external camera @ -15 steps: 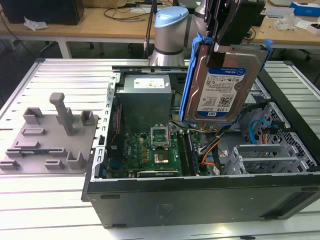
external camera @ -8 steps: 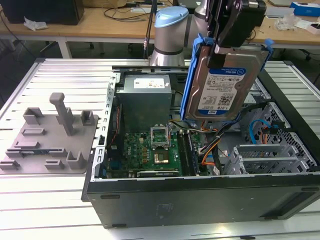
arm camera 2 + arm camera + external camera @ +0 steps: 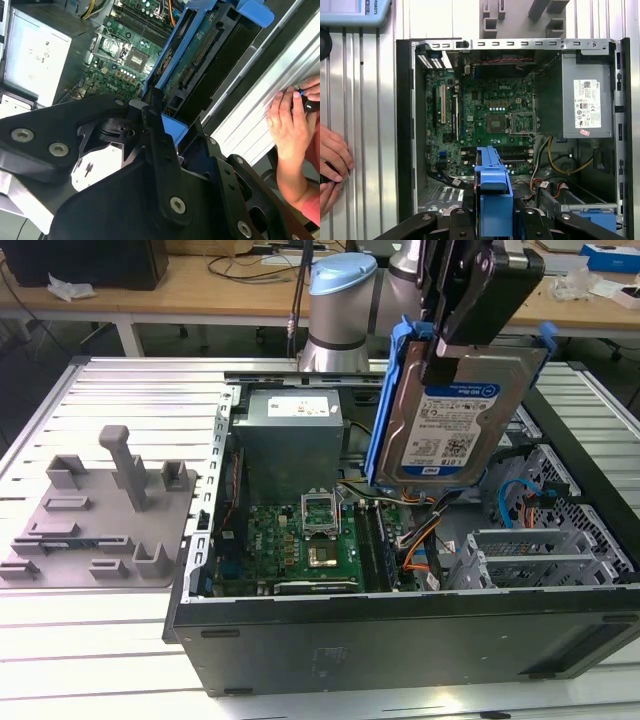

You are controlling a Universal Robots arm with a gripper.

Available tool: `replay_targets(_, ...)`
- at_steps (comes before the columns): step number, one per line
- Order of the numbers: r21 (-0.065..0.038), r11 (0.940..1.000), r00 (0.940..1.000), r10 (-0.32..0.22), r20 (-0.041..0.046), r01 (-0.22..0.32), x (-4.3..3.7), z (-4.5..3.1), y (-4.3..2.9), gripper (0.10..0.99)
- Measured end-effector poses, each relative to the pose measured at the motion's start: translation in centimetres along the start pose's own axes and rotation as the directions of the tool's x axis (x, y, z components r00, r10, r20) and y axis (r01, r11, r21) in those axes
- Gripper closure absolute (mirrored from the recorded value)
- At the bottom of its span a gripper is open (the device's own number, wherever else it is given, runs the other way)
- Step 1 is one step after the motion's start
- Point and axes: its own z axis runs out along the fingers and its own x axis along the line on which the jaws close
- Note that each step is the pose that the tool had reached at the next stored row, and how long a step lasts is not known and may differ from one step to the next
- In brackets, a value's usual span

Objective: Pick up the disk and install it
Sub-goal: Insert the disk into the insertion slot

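The disk, a silver drive with a white-and-blue label in a bright blue carrier, hangs upright and slightly tilted above the right half of the open computer case. My gripper is shut on its upper edge from above. In the second wrist view the disk is seen edge-on, its circuit-board side showing, with the black fingers clamped against the carrier. In the first wrist view the carrier's blue edge of the disk hovers over the motherboard region near the case's drive end.
Inside the case lie a green motherboard, a grey power supply, loose cables and a metal drive cage. A grey fixture plate rests at the exterior view's left. A person's hand rests on the ribbed table beside the case.
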Motion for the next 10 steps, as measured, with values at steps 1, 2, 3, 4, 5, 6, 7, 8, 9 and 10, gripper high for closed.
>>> replay_targets(1, 0.002, 1.0, 1.0, 0.0, 0.0018, 0.0, 0.16, 0.0, -0.01, 0.718)
replay_targets(2, 0.003, 1.0, 1.0, 0.0, 0.0025, 0.0, 0.29, 0.0, -0.03, 0.718)
replay_targets(3, 0.004, 1.0, 1.0, 0.0, 0.0032, 0.0, 0.48, 0.0, -0.06, 0.718)
replay_targets(4, 0.004, 1.0, 1.0, 0.0, 0.0037, 0.0, 0.62, 0.0, -0.1, 0.718)
replay_targets(5, 0.005, 1.0, 1.0, 0.0, 0.0043, 0.0, 0.78, 0.0, -0.14, 0.718)
replay_targets(6, 0.006, 1.0, 1.0, 0.0, 0.0047, 0.0, 0.9, -0.01, -0.18, 0.718)
replay_targets(7, 0.006, 1.0, 1.0, 0.0, 0.0054, 0.0, 1.06, -0.01, -0.25, 0.718)
replay_targets(8, 0.007, 1.0, 1.0, 0.0, 0.0061, 0.0, 1.2, -0.01, -0.32, 0.718)
replay_targets(9, 0.008, 1.0, 1.0, 0.0, 0.0077, 0.0, 1.45, -0.02, -0.47, 0.718)
replay_targets(10, 0.008, 1.0, 1.0, 0.0, 0.0097, 0.0, 1.66, -0.02, -0.66, 0.718)
